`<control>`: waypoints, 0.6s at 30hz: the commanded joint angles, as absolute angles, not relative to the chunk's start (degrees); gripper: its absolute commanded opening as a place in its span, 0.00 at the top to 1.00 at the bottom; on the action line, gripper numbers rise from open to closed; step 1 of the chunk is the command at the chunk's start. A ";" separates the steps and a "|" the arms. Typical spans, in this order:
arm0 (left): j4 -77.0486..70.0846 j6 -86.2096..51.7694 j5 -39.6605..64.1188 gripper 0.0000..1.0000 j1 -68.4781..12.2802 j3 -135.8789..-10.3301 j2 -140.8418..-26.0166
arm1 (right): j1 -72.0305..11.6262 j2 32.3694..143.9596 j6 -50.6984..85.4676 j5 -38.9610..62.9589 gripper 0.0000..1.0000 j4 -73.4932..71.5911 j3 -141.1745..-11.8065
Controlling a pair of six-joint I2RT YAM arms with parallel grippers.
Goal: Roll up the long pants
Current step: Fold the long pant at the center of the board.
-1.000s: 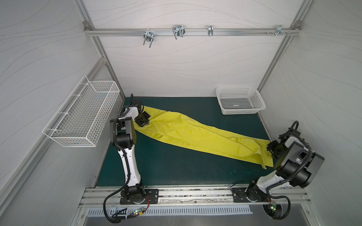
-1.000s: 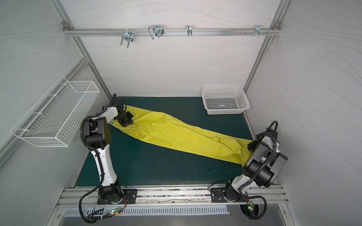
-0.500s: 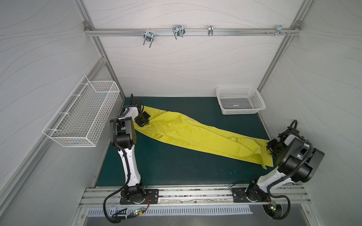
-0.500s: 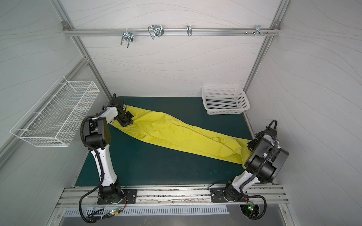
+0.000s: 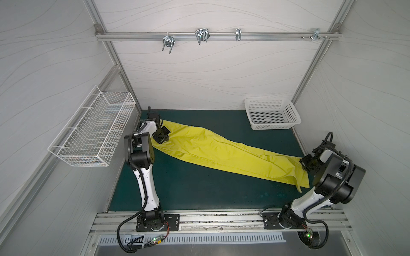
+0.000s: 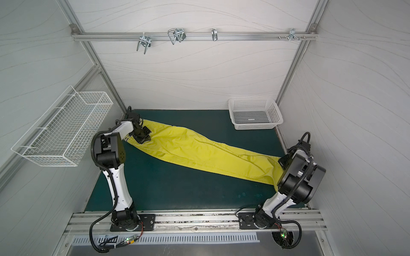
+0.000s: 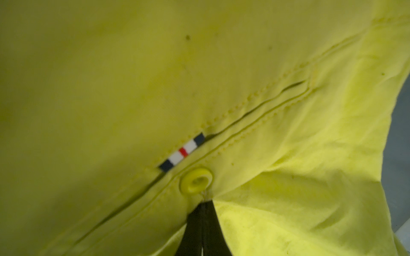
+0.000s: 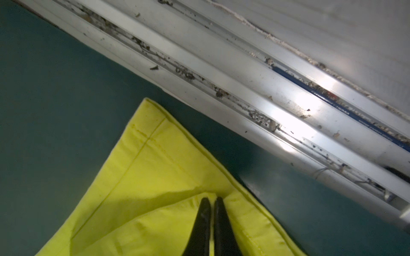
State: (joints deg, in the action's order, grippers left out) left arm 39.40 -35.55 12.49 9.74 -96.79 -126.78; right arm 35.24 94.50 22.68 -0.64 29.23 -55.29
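Observation:
The long pants (image 5: 221, 150) (image 6: 199, 150) lie flat and stretched slantwise over the green mat (image 5: 199, 188), waist at the back left, leg ends at the front right. My left gripper (image 5: 163, 138) (image 6: 143, 137) is at the waist end. In the left wrist view it (image 7: 205, 202) is shut on a pinch of the yellow-green fabric (image 7: 155, 77), just by a yellow button (image 7: 196, 180) and a small striped tag (image 7: 182, 151). My right gripper (image 5: 307, 165) (image 6: 282, 163) is at the leg end. In its wrist view it (image 8: 211, 199) is shut on the hem fabric (image 8: 155, 172).
A white plastic basket (image 5: 275, 126) stands at the back right corner of the mat. A wire basket (image 5: 95, 137) hangs on the left wall beside the left arm. A dusty aluminium rail (image 8: 244, 88) runs along the mat's front edge, close to the hem.
My right gripper has closed its jaws on the hem of the pants and its arm has shifted slightly. The left gripper and the pants have stayed put.

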 commanded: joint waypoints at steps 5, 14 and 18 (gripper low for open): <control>41.79 -34.37 9.02 1.00 10.98 -95.19 -127.61 | 34.98 91.15 21.58 -3.96 1.00 33.16 -62.58; 41.86 -34.21 9.05 1.00 10.98 -94.80 -127.45 | 35.15 98.25 20.61 -3.93 0.94 33.21 -67.54; 41.78 -34.19 9.02 1.00 11.07 -94.58 -127.28 | 36.03 99.72 20.77 -2.61 0.59 32.88 -67.57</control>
State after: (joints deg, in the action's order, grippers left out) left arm 38.94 -35.31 12.67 9.82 -96.33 -126.56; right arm 34.96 98.52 20.56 -2.44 32.95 -67.02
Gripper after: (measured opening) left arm 0.050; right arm 0.358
